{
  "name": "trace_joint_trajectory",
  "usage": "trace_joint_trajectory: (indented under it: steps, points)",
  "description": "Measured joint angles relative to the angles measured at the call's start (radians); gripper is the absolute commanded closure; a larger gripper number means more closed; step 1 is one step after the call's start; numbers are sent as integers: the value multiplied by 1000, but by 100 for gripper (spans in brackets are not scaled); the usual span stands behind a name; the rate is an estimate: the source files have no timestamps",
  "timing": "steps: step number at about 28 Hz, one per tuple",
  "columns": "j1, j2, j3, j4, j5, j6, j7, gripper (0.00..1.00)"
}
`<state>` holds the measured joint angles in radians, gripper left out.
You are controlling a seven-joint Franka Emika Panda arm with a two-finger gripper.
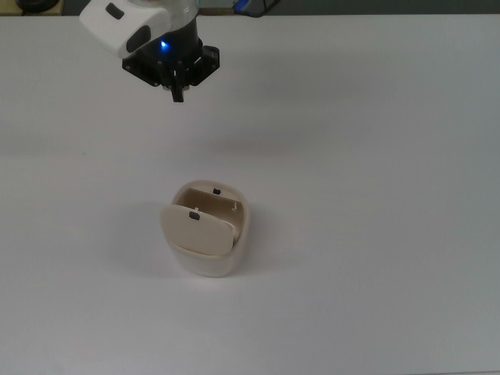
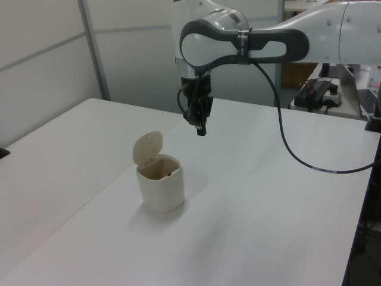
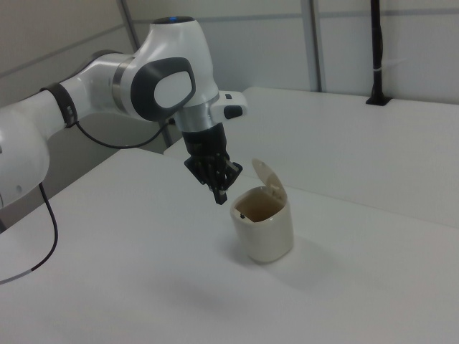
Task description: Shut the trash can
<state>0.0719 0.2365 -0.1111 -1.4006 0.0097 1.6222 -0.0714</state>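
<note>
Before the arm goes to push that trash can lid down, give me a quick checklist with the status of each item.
1. Lid up, so closing is still needed: ok.
2. Trash can upright on the table: ok.
3. End effector shut and holding nothing: ok.
4. End effector clear of the can, in the air: ok.
5. No clutter on the table near the can: ok.
6. End effector lined up above the lid: not ok; it sits off to one side.

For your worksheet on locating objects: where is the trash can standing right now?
In the top view, the trash can stands on the white table, lid up, below centre, well apart from the gripper near the top view's upper left.
</note>
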Motion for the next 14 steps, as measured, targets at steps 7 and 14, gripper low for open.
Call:
trace_joint_trajectory:
  steps: [7,14]
  points:
    - [0,4,-1,0,67,165,9,100]
    - [0,27,-1,-1,104,405,84,100]
